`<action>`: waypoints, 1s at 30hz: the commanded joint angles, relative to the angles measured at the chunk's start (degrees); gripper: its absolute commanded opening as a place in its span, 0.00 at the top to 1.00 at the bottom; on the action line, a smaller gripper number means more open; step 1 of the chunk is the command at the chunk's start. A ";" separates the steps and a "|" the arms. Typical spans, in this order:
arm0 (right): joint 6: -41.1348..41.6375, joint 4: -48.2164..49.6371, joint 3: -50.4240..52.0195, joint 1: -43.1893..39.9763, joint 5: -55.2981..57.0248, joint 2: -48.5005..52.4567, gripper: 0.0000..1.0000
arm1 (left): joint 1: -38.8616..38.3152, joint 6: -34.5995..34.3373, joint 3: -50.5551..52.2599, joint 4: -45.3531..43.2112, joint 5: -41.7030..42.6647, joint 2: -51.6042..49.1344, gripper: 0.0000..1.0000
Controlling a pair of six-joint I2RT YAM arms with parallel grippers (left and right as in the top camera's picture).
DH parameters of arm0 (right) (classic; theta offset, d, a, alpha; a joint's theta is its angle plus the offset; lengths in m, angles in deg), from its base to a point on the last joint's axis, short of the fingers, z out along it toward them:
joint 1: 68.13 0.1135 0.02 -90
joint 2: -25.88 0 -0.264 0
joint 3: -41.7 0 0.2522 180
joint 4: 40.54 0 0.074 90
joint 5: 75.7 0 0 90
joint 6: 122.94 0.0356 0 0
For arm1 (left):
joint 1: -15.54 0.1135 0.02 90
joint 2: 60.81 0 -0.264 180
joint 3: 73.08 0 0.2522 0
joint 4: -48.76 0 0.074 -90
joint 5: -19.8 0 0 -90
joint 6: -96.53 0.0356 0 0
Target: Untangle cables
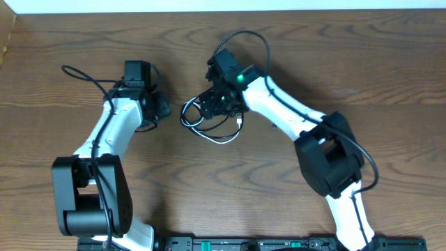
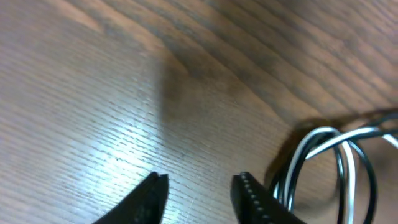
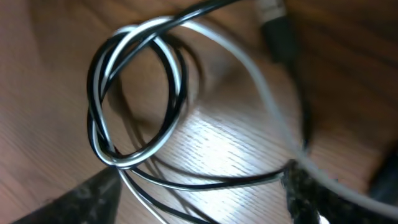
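Observation:
The black cable [image 1: 187, 111] and the white cable [image 1: 227, 139] lie tangled together in loops on the wooden table, between the two arms. In the right wrist view the black cable [image 3: 171, 68] and the white cable [image 3: 273, 106] coil together. My right gripper [image 3: 199, 193] is open, low over the tangle, with strands running between its fingers; overhead it sits over the tangle's far side [image 1: 214, 103]. My left gripper [image 1: 160, 108] is open and empty [image 2: 199, 186], just left of the loops. The white cable [image 2: 323, 140] and the black cable [image 2: 371, 177] show to its right.
The arms' own thicker black wires [image 1: 258, 38] arc over the table at the left [image 1: 80, 72] and above the right wrist. A black base rail [image 1: 244, 244] runs along the near edge. A small plug end [image 3: 280, 31] lies by the loops.

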 commanded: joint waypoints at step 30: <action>15.23 8.33 0.37 4.00 -5.42 5.33 0.67 | 1.53 0.39 0.81 -0.35 9.33 -3.02 0.78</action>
